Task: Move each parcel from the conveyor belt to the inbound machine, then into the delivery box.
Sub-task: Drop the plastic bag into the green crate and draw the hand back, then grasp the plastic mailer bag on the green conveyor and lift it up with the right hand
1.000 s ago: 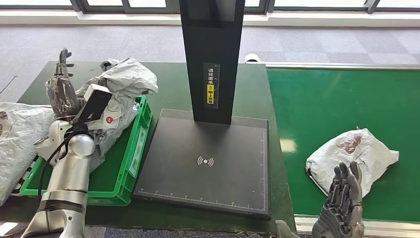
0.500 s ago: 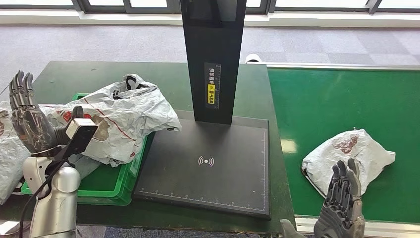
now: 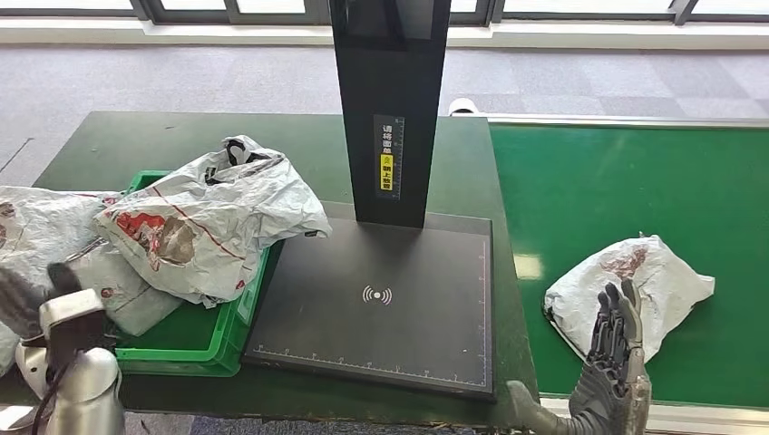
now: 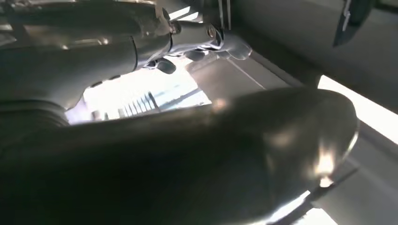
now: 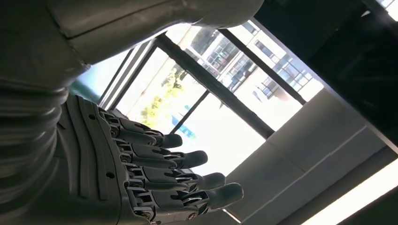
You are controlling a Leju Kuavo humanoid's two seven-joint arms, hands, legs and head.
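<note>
Parcel (image 3: 630,283) lies on conveyor belt (image 3: 589,181), behind right hand's (image 3: 612,349) raised fingertips.

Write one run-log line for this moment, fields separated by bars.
left hand: low beside green box | right hand: open, near belt parcel | scanner plate: bare | box parcel: over box rim

This looks like a parcel-sorting station set up in an office-like hall. A green conveyor belt (image 3: 635,190) runs beside a dark green table (image 3: 299,145) carrying a black scanning platform with a tall black post (image 3: 376,299), and a green plastic crate (image 3: 195,340) holds crumpled grey plastic mail bags (image 3: 213,217). Grey carpet tiles (image 3: 227,77) reach floor-level windows (image 3: 272,9).
</note>
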